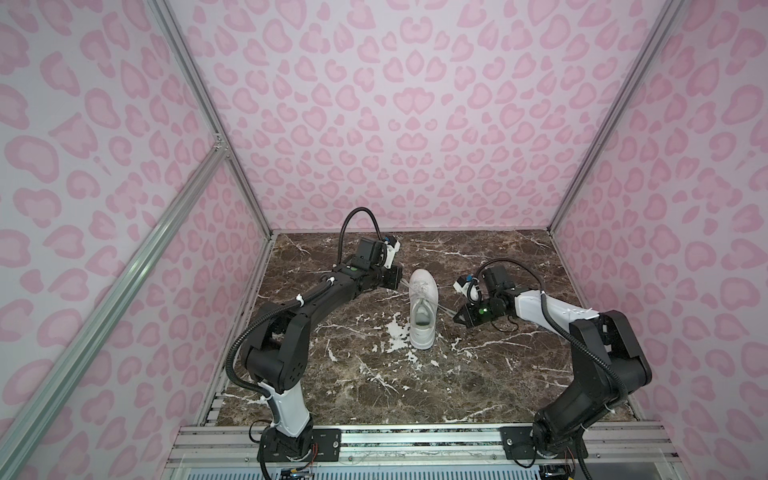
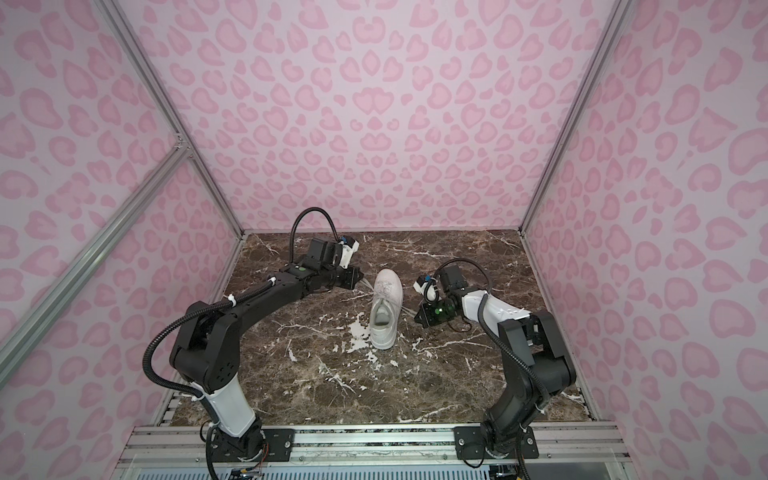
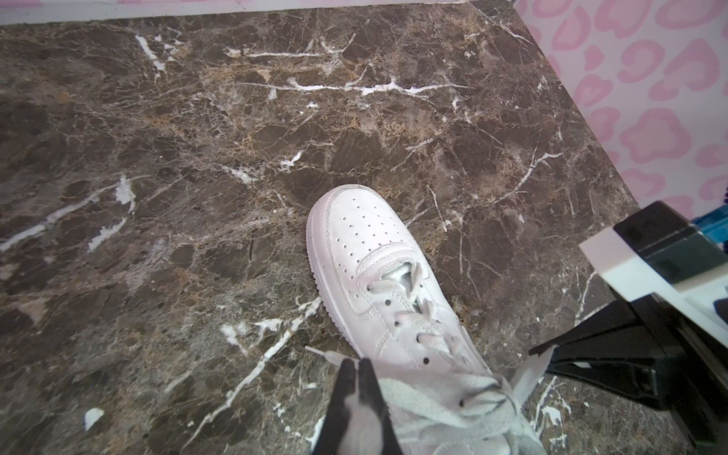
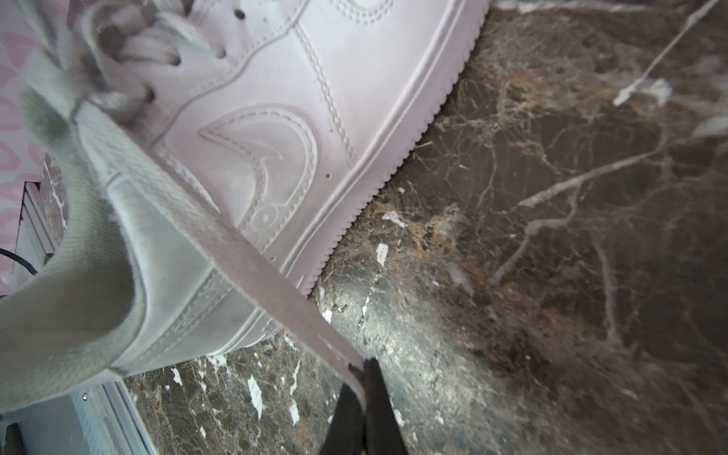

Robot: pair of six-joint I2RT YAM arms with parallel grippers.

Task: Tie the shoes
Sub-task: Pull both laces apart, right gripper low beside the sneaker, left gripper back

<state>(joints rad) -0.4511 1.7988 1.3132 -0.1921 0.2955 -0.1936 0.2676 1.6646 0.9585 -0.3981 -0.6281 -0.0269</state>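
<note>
**Operator:** Where is the sneaker [image 1: 423,309]?

**Guide:** You find it upright, mid marble tabletop [image 1: 457,374], toe toward the back wall [image 1: 415,124].

**Operator:** Jaws?

**Guide:** Left gripper [image 3: 356,368] is clenched on the left lace [image 3: 331,357]. Right gripper [image 4: 364,368] is clenched on the right lace [image 4: 244,252], apparently taut.

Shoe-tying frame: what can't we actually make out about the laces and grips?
1) Whether the laces are knotted: cut by the frame edge in the left wrist view, blurred in the right wrist view, too small in both top views.
2) Lace end past the right gripper: hidden behind its shut jaws.
3) Heel of the sneaker: cut off in the left wrist view.
</note>
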